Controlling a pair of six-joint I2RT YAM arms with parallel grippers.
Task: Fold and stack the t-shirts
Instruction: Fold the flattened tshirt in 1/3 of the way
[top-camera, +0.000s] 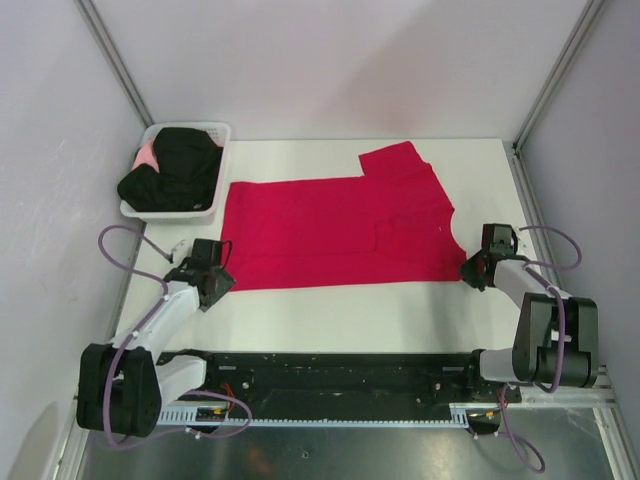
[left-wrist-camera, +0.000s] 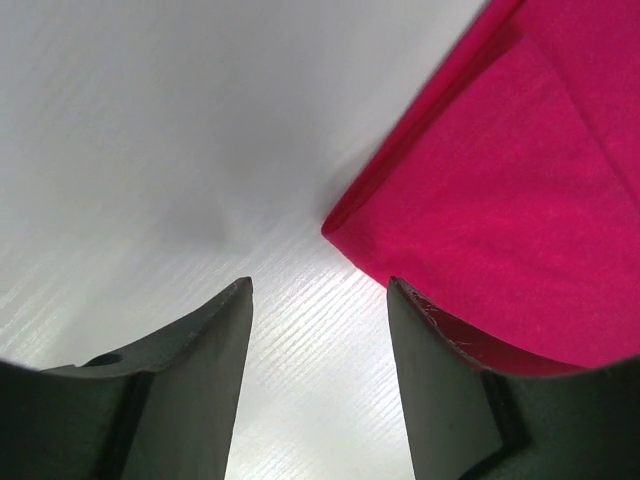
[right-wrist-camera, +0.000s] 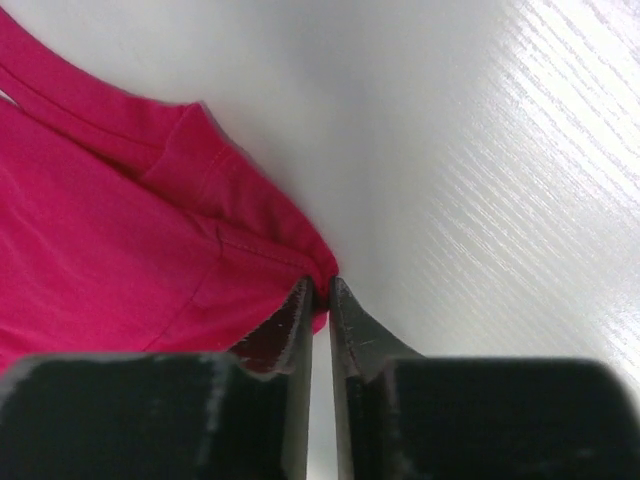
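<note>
Our red t-shirt (top-camera: 335, 230) lies spread on the counter (top-camera: 350, 320), soft, light and likely to sag. Our right end effector (right-wrist-camera: 320, 285) pinches its near right corner, nearly closed on the cloth. Our left end effector (left-wrist-camera: 318, 290) gapes wide beside the near left corner, where we judge the matching hold belongs.

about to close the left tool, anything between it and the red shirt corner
Nothing visible: only bare table lies between the open left tool and the red t-shirt corner, which lies just ahead, beside one finger.
</note>
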